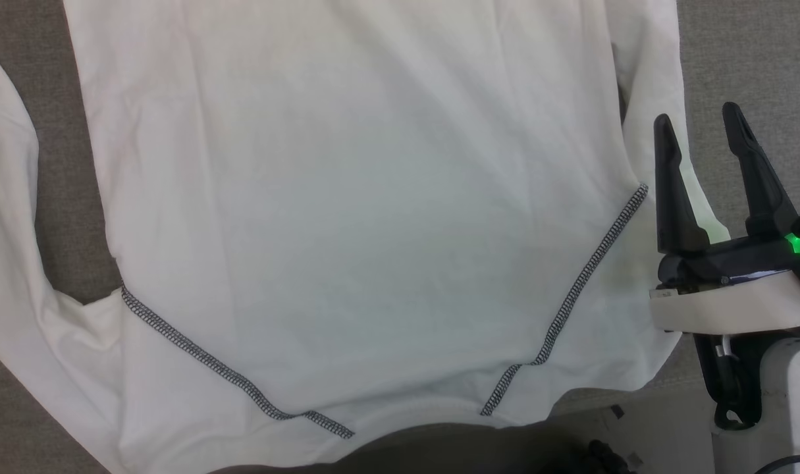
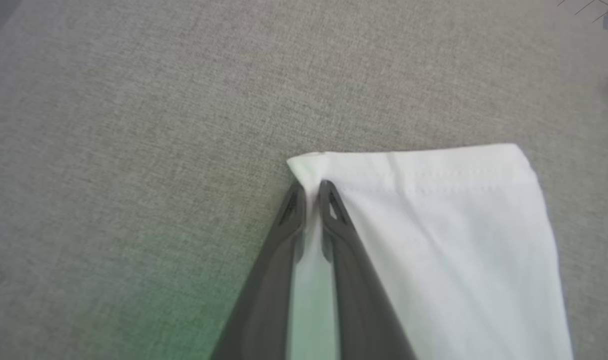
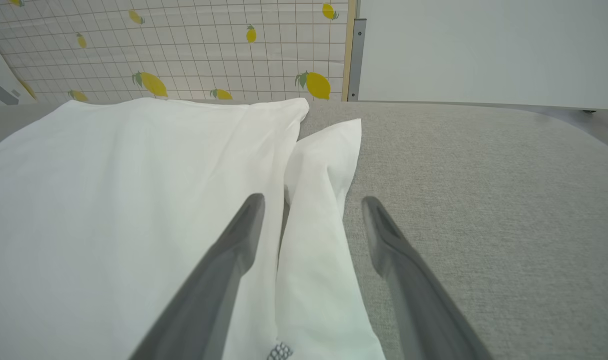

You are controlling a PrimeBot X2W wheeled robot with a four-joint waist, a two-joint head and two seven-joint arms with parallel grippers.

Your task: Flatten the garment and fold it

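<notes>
The white garment (image 1: 347,197) lies spread flat on the grey surface, with dark zigzag stitching (image 1: 590,270) running along its shoulder seams. In the left wrist view my left gripper (image 2: 310,187) is shut on a corner of the garment's sleeve cuff (image 2: 434,210), white cloth pinched between its dark fingers. At the right side of the garment my right gripper (image 1: 699,128) stands open, its fingers either side of the right sleeve (image 3: 324,200), with nothing gripped.
The grey padded table (image 3: 484,190) stretches free to the right of the garment. Behind it hangs a lemon-print grid cloth (image 3: 183,50) beside a white panel (image 3: 484,50). The table's near edge (image 1: 623,401) runs below the garment.
</notes>
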